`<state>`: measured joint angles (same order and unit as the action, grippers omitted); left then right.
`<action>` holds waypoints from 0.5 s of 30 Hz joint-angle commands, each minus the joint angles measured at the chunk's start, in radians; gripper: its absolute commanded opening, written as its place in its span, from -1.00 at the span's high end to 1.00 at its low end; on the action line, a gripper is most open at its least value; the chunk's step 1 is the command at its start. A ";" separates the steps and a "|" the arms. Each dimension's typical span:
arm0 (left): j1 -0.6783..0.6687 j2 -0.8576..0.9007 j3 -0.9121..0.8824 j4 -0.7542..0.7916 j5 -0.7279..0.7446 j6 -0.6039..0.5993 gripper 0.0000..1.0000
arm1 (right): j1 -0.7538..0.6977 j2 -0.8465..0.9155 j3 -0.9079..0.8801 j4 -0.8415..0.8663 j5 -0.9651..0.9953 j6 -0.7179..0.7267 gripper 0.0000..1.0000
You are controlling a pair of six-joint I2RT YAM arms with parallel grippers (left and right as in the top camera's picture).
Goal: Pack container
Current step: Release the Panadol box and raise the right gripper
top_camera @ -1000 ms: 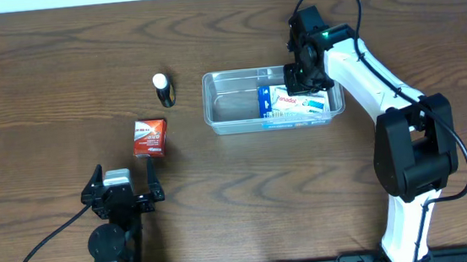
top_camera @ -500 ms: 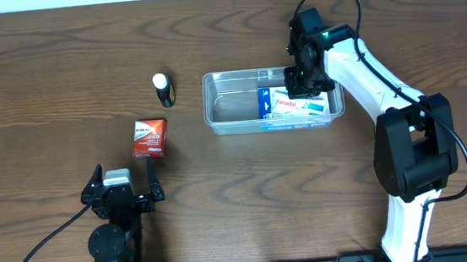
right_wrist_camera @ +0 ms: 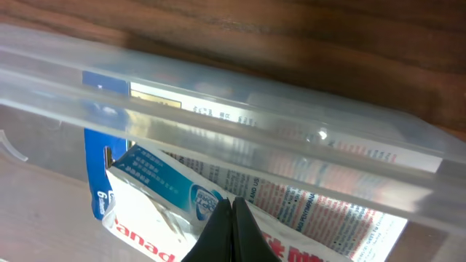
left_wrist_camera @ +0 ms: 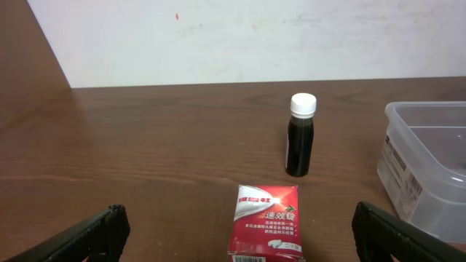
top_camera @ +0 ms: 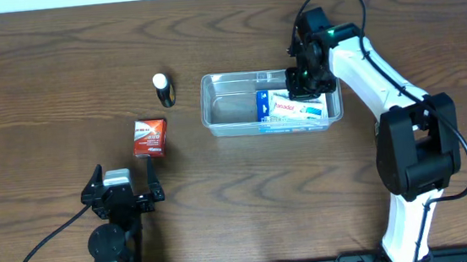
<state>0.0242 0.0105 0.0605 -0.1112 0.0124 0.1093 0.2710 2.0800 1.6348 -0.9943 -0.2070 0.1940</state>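
while the right gripper [top_camera: 306, 80] hung over the upper right corner of the container [top_camera: 230, 114], that tub sat just right of centre in the overhead view, on the brown wooden table [top_camera: 42, 71]. it was clear, see-through plastic, rectangular with rounded corners and a rim, shallow, its long side running left to right. its left half showed bare floor. its right half held a white box with red lettering [top_camera: 297, 106] and a blue and white box [top_camera: 263, 105] at that box's left edge; whether the two touched or overlapped could not be told. in the right wrist view the cloudy rim crossed the frame from upper left to lower right, with printed cartons showing through it, and the right gripper's fingers were pressed together into one point at the bottom centre, nothing visible between them, the point at the white box

the left gripper [top_camera: 123, 194] sat in the lower left of the overhead view, its fingers spread wide and holding nothing. a red box [top_camera: 149, 137] lay on the table above it, well left of the container, and a dark bottle with a white cap [top_camera: 163, 90] stood upright further up, near the container's upper left corner but apart from it
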 commanded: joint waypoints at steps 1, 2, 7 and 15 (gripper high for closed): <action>-0.002 -0.006 -0.031 -0.014 0.006 0.010 -0.96 | -0.016 -0.032 -0.006 -0.014 -0.037 -0.056 0.97; -0.002 -0.006 -0.031 -0.014 0.006 0.010 -0.96 | -0.018 -0.032 -0.006 -0.019 -0.037 -0.071 0.98; -0.002 -0.006 -0.031 -0.014 0.006 0.010 -0.96 | -0.021 -0.032 -0.006 -0.024 -0.046 -0.112 0.98; -0.002 -0.006 -0.031 -0.014 0.006 0.010 -0.96 | -0.022 -0.032 -0.006 -0.035 -0.113 -0.159 0.98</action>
<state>0.0242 0.0105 0.0605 -0.1108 0.0124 0.1093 0.2714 2.0800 1.6348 -1.0225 -0.2775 0.0715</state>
